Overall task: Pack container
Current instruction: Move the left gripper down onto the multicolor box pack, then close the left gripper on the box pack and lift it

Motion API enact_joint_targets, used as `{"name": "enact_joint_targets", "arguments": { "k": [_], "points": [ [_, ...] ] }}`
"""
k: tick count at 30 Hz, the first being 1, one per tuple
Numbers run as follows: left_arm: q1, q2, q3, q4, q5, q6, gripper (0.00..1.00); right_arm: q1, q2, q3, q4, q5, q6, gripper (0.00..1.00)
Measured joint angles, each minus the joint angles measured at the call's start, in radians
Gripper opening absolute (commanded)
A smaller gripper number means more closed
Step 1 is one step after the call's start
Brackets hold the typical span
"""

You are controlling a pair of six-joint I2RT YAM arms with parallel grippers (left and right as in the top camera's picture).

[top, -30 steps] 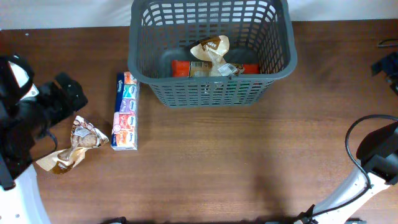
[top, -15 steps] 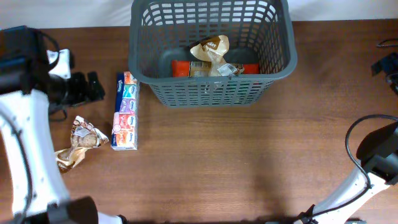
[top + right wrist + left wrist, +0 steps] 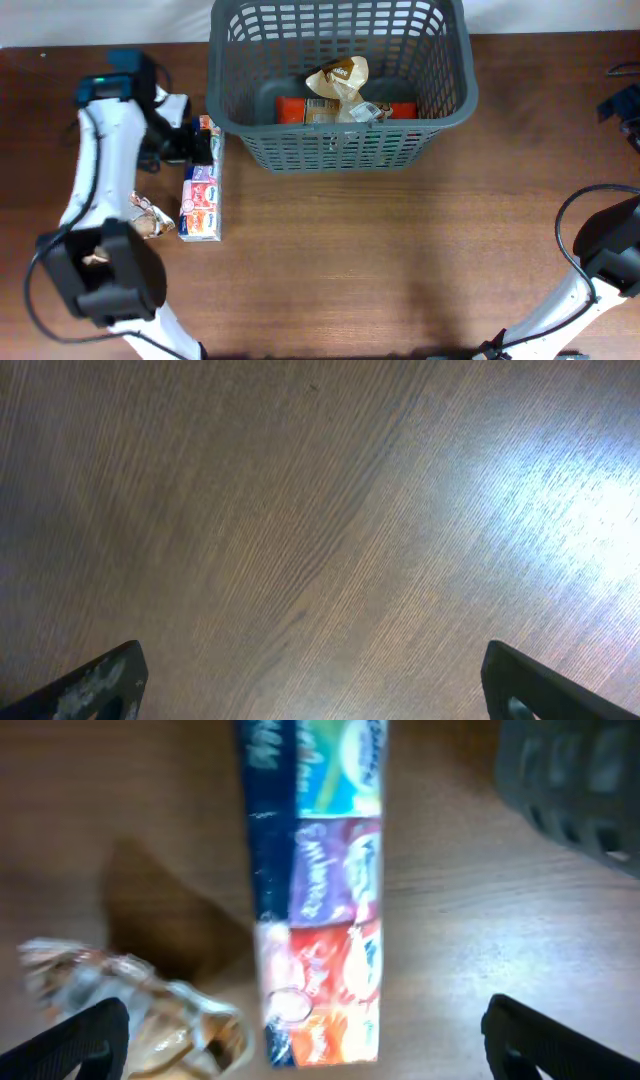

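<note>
Your left gripper [image 3: 315, 1042], jaws wide apart and empty, hangs over the tissue pack [image 3: 203, 195] lying on the counter [image 3: 400, 260] just left of the container [image 3: 340, 128]. The container holds packages [image 3: 340, 95]; your right gripper [image 3: 320, 685], also spread, is well to its right.

Below the left gripper [image 3: 310, 1042], the multicoloured pack's [image 3: 320, 890] print is too blurred to read, its end ahead of the fingers cut off.

Dark grey slotted basket [image 3: 340, 150], navy pack [image 3: 315, 890] with green, purple, orange panels, brown wood-grain table [image 3: 400, 260]
</note>
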Motion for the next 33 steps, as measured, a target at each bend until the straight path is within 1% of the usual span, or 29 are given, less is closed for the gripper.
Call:
{"name": "enact_joint_targets", "arguments": {
  "k": [5,15,21,32,33],
  "points": [
    [-0.038,0.087,-0.011,0.020,0.000,0.000,0.99,0.000,0.000,0.000,0.000,0.000,0.000,0.99],
    [-0.051,0.192,-0.015,0.074,0.000,-0.010,0.99,0.000,0.000,0.000,0.000,0.000,0.000,0.99],
    [-0.051,0.199,-0.033,0.126,0.000,-0.013,0.99,0.000,0.000,0.000,0.000,0.000,0.000,0.99],
    [-0.051,0.203,-0.166,0.195,0.008,-0.013,1.00,0.000,0.000,0.000,0.000,0.000,0.000,0.99],
    [-0.051,0.203,-0.171,0.197,0.008,-0.013,0.96,0.000,0.000,0.000,0.000,0.000,0.001,0.99]
  ]
}}
